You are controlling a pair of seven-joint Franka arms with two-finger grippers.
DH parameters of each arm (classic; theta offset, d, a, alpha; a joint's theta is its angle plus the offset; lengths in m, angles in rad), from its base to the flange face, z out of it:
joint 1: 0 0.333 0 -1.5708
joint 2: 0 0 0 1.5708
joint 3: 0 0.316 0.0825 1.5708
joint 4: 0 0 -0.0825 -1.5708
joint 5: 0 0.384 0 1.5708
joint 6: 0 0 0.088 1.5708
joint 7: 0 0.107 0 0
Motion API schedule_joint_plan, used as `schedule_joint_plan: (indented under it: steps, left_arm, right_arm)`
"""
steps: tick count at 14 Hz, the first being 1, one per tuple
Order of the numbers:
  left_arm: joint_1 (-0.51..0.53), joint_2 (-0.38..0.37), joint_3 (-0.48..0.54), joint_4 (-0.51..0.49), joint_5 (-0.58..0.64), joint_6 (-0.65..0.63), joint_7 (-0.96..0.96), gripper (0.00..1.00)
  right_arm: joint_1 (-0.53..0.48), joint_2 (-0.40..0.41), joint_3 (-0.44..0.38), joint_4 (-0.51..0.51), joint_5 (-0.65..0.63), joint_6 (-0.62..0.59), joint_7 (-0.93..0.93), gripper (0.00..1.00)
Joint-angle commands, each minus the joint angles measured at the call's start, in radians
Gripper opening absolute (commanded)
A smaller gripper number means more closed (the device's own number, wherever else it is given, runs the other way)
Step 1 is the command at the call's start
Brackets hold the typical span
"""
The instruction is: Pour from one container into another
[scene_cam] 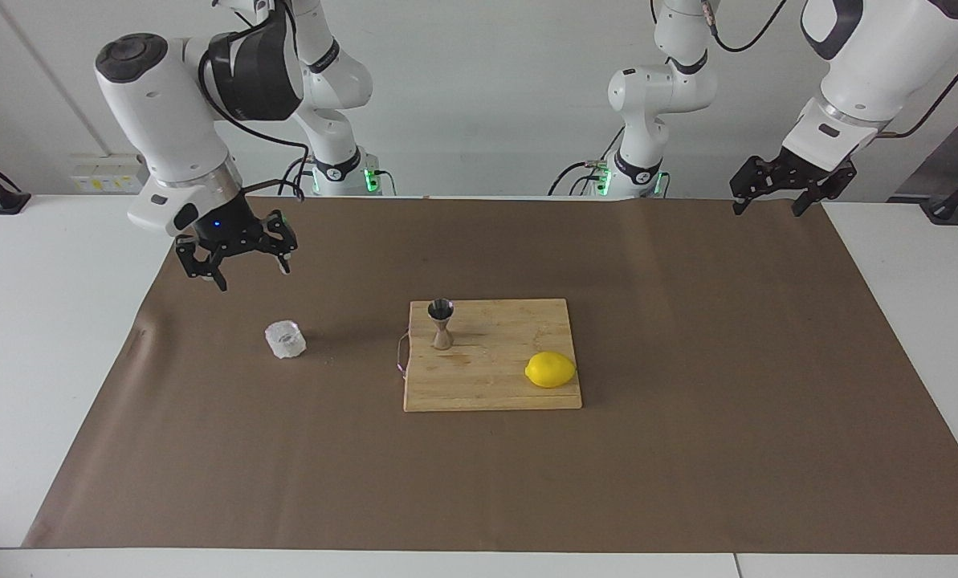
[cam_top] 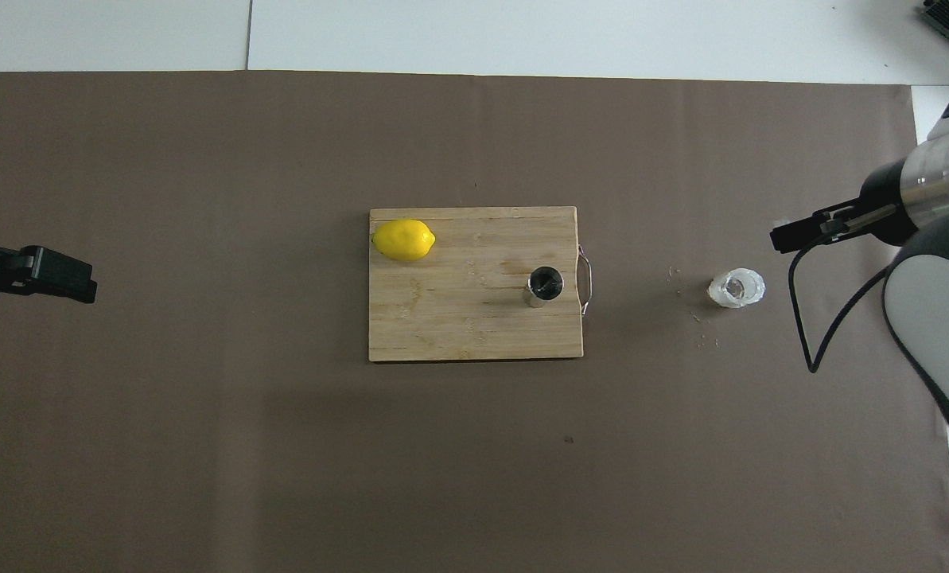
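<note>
The clear faceted glass cup (scene_cam: 285,339) (cam_top: 735,288) stands upright on the brown mat, toward the right arm's end of the table, with nothing touching it. The steel hourglass jigger (scene_cam: 441,323) (cam_top: 545,286) stands upright on the wooden cutting board (scene_cam: 487,389) (cam_top: 458,326), at the board's end that faces the glass. My right gripper (scene_cam: 252,273) (cam_top: 792,237) hangs open and empty in the air over the mat, well clear of the glass. The left gripper (scene_cam: 768,210) (cam_top: 68,277) waits open and empty over the mat's edge at the left arm's end.
A yellow lemon (scene_cam: 550,369) (cam_top: 403,239) lies on the board's corner away from the jigger. A thin wire loop (cam_top: 585,280) sticks out of the board's end toward the glass. A few pale specks (cam_top: 701,326) dot the mat beside the glass.
</note>
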State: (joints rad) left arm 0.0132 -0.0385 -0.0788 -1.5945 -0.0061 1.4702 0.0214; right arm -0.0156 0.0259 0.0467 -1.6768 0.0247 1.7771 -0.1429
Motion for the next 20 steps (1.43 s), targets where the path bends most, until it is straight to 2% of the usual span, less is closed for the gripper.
schedule_joint_plan:
  steps: [1,3,5,9,11,12,15,20]
  left_arm:
    - [0.002,-0.027,0.002,-0.028,-0.009,-0.002,-0.005,1.00]
    - [0.002,-0.027,0.002,-0.028,-0.011,-0.002,-0.005,1.00]
    - [0.002,-0.027,0.002,-0.028,-0.011,-0.002,-0.005,1.00]
    - [0.002,-0.027,0.002,-0.028,-0.009,-0.002,-0.005,1.00]
    - [0.002,-0.027,0.002,-0.028,-0.009,-0.002,-0.005,1.00]
    - [0.002,-0.027,0.002,-0.028,-0.009,-0.002,-0.005,1.00]
    - [0.002,-0.027,0.002,-0.028,-0.011,-0.002,-0.005,1.00]
    - [0.001,-0.027,0.002,-0.028,-0.011,-0.002,-0.005,1.00]
  right_arm:
    - [-0.006,-0.067,0.002,-0.006,-0.002,-0.036,0.196,1.00]
    - [-0.006,-0.104,0.004,-0.003,-0.002,-0.053,0.277,1.00]
    - [-0.007,-0.124,0.002,0.012,-0.009,-0.097,0.281,1.00]
    - [-0.009,-0.078,0.004,0.132,-0.011,-0.191,0.279,1.00]
    - [-0.018,-0.016,0.002,0.219,-0.012,-0.255,0.282,1.00]
    - [-0.012,-0.011,0.002,0.223,-0.020,-0.260,0.284,1.00]
    - [-0.010,-0.067,0.002,0.123,-0.017,-0.272,0.290,1.00]
    - [-0.017,-0.066,0.002,0.121,-0.017,-0.248,0.281,1.00]
